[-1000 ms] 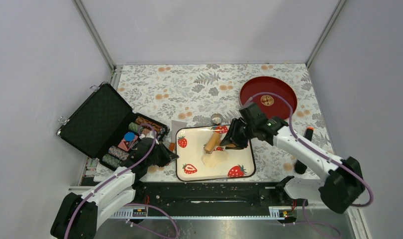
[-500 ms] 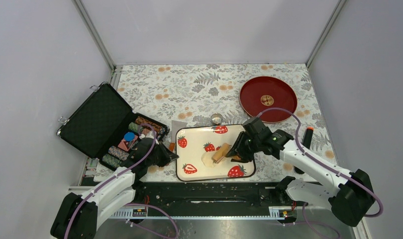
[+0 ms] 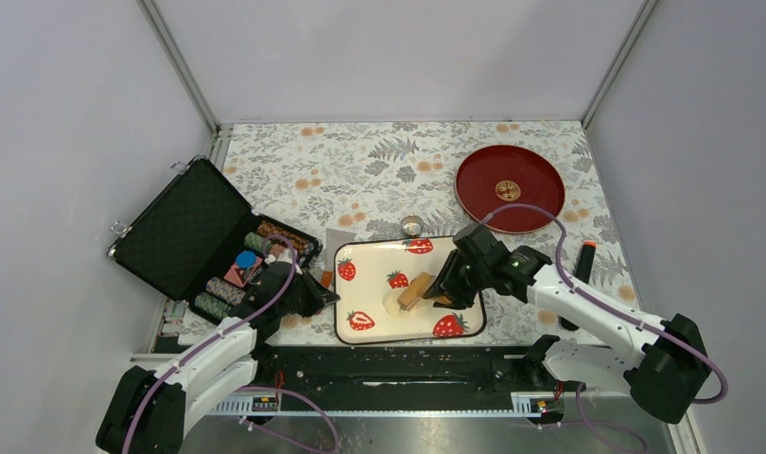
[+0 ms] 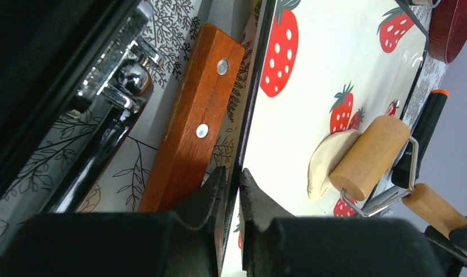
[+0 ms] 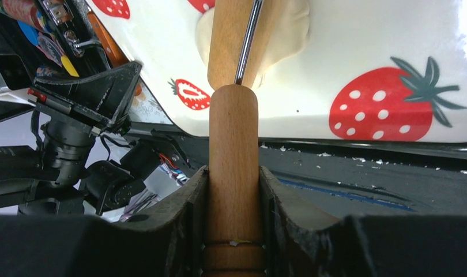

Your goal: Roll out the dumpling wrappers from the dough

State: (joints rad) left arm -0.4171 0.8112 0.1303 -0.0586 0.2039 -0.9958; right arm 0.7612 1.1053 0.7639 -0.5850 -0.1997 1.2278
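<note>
The dough (image 3: 394,301) is a small pale-cream lump on the strawberry tray (image 3: 365,260). The tan wooden roller (image 3: 417,288) lies across the dough's right part. My right gripper (image 3: 443,286) is shut on the roller's handle (image 5: 234,144), and the dough (image 5: 289,26) spreads out under the drum. My left gripper (image 4: 232,173) is shut on the tray's left rim (image 4: 251,109), with the dough (image 4: 326,164) and roller (image 4: 369,156) further along the tray. No dumpling wrappers are in view.
A red plate (image 3: 508,187) sits at the back right, and a small metal ring cutter (image 3: 412,225) just behind the tray. An open black case (image 3: 185,227) with chips stands on the left. A wooden-handled tool (image 4: 191,121) lies between case and tray. A black orange-tipped tool (image 3: 580,274) lies right of the tray.
My right gripper has drawn the roller from the tray's far part toward the near edge and onto the dough, then shifted it slightly left. The left gripper has stayed on the rim.
</note>
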